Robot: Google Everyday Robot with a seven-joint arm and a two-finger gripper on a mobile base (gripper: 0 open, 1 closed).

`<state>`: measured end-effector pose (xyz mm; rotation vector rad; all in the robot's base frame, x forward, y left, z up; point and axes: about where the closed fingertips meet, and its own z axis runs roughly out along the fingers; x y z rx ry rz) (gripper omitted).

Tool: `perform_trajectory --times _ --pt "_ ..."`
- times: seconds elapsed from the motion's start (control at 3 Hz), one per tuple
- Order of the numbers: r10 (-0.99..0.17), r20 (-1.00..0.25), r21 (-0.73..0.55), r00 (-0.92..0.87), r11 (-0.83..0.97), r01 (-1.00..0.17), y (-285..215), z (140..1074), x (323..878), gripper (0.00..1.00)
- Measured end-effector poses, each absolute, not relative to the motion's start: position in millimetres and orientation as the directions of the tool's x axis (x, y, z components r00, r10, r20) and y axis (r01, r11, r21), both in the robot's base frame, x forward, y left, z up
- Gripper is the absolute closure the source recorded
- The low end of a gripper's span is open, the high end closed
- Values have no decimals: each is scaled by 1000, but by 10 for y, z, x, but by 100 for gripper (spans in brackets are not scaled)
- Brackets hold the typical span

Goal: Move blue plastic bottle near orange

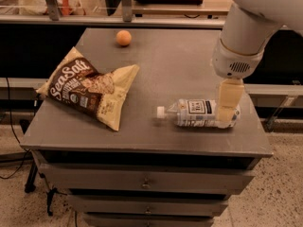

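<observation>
The blue plastic bottle [196, 113], clear with a white cap and a white label, lies on its side near the table's front right, cap pointing left. The orange [123, 38] sits at the far edge of the table, left of centre. My gripper [227, 108] hangs from the white arm over the bottle's right end, covering its base.
A tan and brown Sea Salt chip bag [90, 88] lies on the left half of the grey table [175, 60]. Drawers run below the table's front edge. A shelf with clutter stands behind the table.
</observation>
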<state>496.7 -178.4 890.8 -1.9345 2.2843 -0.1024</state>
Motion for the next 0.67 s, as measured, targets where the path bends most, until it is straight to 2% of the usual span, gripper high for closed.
perform_trajectory --times 0.67 --pt "-987 26 -80 -158 155 -985 -1745 8515 5068 4"
